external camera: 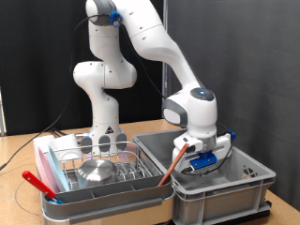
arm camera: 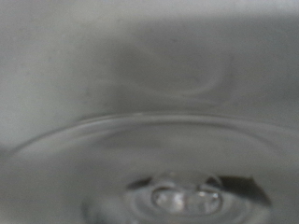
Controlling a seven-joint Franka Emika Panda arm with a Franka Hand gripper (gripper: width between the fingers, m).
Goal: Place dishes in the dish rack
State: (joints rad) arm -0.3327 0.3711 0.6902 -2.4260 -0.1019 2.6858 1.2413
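My gripper (external camera: 201,157) is lowered into the large grey bin (external camera: 246,184) at the exterior view's right; its fingers are hidden by the hand. The wrist view is filled, blurred, by a clear glass piece (arm camera: 177,191) with a curved rim, very close to the camera. The dish rack (external camera: 141,190), silver wire in a grey tray, stands to the left of the bin. It holds a shiny steel bowl (external camera: 96,171) and white pieces (external camera: 98,142) at its back. A blue patch (external camera: 202,164) shows on the hand; it is part of the gripper.
A thin orange-brown stick (external camera: 170,170) leans over the bin's near-left wall beside the gripper. A red utensil (external camera: 39,184) lies at the rack's left end. The robot's base stands behind the rack. Cables trail on the wooden table at the left.
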